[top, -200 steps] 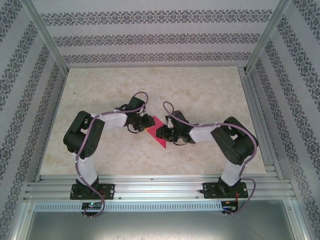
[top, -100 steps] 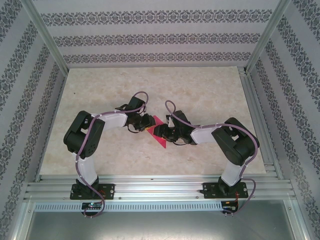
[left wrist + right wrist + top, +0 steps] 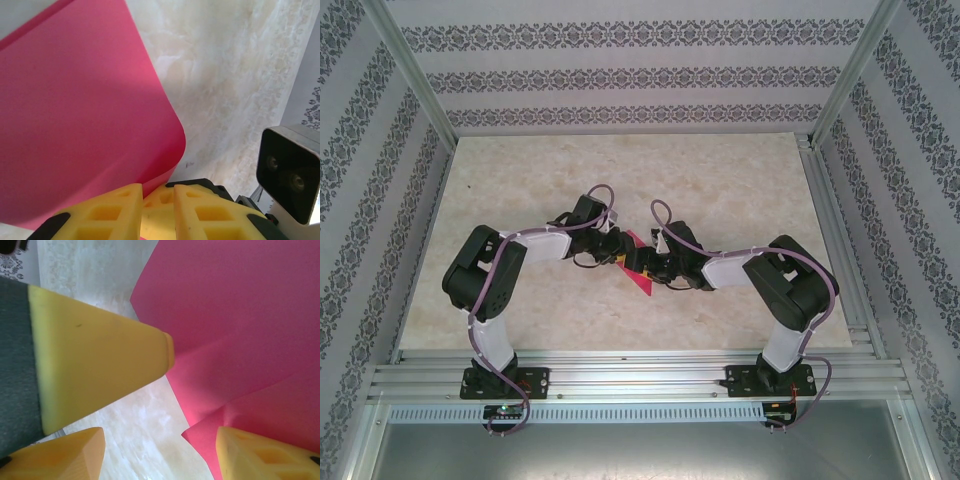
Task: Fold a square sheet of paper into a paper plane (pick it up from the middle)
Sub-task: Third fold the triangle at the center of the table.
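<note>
The square sheet of paper (image 3: 642, 281) is magenta-red and lies mid-table, mostly covered by the two grippers that meet over it. In the left wrist view the paper (image 3: 75, 115) bows up in a rounded curl, and its edge runs down between my left gripper's (image 3: 155, 194) yellow fingers, which stand close together on it. My right gripper (image 3: 160, 457) is wide open, with its right finger (image 3: 265, 455) near a creased corner of the paper (image 3: 240, 315). The left gripper's yellow finger (image 3: 100, 370) touches the paper's crease there. From above, the left gripper (image 3: 619, 252) and the right gripper (image 3: 643, 263) nearly touch.
The marble-patterned tabletop (image 3: 720, 180) spreads around the arms. Aluminium frame rails (image 3: 640, 372) run along the near edge, and posts (image 3: 830, 190) rise at the sides in front of patterned walls. The right wrist's camera housing (image 3: 290, 170) sits close beside the left fingers.
My left gripper has slid right over the paper toward the right gripper. The right gripper stayed nearly in place. Less of the sheet shows from above.
</note>
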